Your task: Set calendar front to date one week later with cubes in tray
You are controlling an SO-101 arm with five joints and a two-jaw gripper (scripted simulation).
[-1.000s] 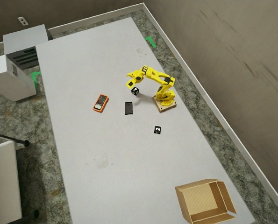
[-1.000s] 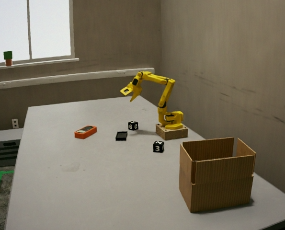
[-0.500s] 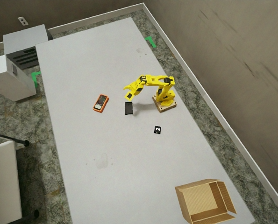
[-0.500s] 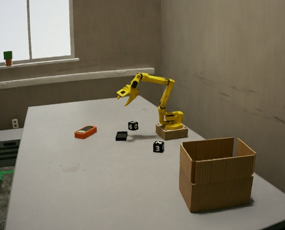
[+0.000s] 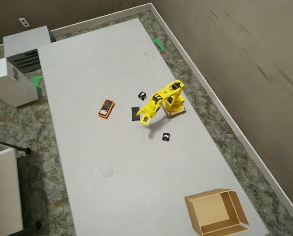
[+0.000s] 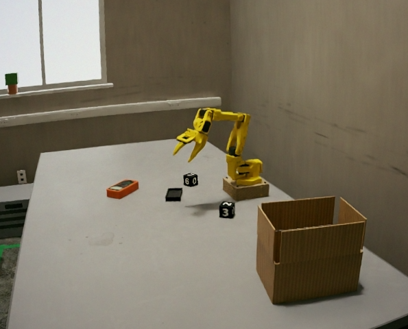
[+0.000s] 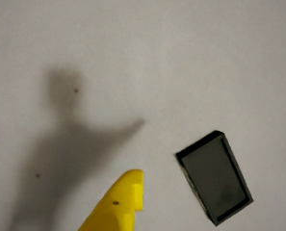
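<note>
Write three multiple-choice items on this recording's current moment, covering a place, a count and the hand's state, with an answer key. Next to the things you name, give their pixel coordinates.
1. Where are the two number cubes?
A) In the tray
B) On the table, outside the tray
C) In the cardboard box

2. How many number cubes are there?
A) Two
B) Three
C) Four

3. What state is the hand in?
A) Shut on a cube
B) Shut on the tray
C) Open, holding nothing

1: B, the cube with 2 on top [image 5: 166, 136] [image 6: 227, 210] and the cube showing 6 and 0 [image 5: 142, 95] [image 6: 190, 179] lie apart from the tray [image 5: 135, 113] [image 6: 174, 195] [image 7: 215, 177].
2: A, only those two appear.
3: C, the hand [image 5: 141, 118] [image 6: 181, 157] has a gap between its fingers.
</note>
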